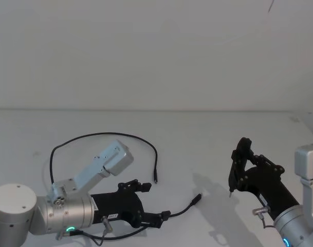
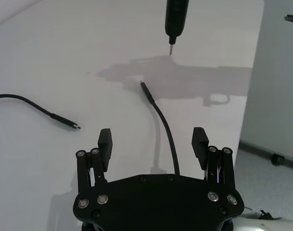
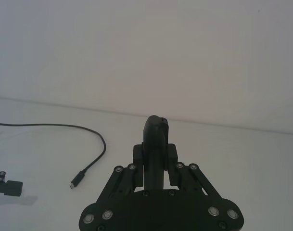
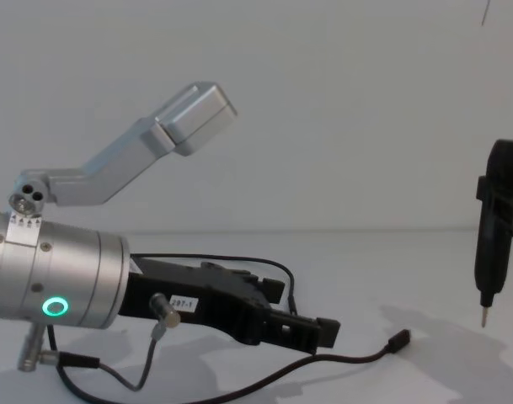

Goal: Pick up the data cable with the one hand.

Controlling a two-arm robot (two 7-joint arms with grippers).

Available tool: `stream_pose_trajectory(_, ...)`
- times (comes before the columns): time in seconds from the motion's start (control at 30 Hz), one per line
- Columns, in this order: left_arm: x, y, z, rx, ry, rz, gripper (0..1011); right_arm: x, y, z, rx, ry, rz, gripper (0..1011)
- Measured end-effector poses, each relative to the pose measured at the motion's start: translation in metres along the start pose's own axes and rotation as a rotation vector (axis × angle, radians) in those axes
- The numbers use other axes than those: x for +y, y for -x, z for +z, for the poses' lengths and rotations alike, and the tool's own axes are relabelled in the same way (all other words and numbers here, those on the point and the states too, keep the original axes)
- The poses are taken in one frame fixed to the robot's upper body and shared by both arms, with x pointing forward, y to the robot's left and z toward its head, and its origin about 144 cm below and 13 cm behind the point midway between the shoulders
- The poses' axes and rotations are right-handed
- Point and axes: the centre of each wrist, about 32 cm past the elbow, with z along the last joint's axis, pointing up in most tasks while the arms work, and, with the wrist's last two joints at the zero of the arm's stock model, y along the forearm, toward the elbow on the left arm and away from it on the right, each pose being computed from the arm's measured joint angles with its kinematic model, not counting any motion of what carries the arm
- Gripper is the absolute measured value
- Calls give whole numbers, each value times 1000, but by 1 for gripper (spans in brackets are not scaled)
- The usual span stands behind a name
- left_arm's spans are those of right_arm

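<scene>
Left pincer (image 2: 153,139), released, reaches low and level over the black cable (image 2: 158,108) on the worktop (image 1: 223,139); right pincer (image 3: 156,161) is held level, clenched on a black tool (image 3: 156,130).

The data cable (image 1: 94,135) looks matt and rubbery; the left gripper (image 2: 152,138) matt plastic; the table (image 1: 197,149) smooth.

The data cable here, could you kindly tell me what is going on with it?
The left claw hovers low over the white table, open, with the data cable running between its fingers. It has not yet closed on it. The right claw is held level off to the right, apart from the cable.
</scene>
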Motion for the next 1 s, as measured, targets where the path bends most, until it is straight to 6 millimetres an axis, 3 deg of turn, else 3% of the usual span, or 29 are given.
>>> stream_pose_trajectory(0.87, -11, -2, -1, -30, -93, -49, 1001, 0, 0, 0, 0, 0, 0, 279)
stream_pose_trajectory(1.0, -13, -1, -3, -28, -98, -45, 945, 0, 0, 0, 0, 0, 0, 279)
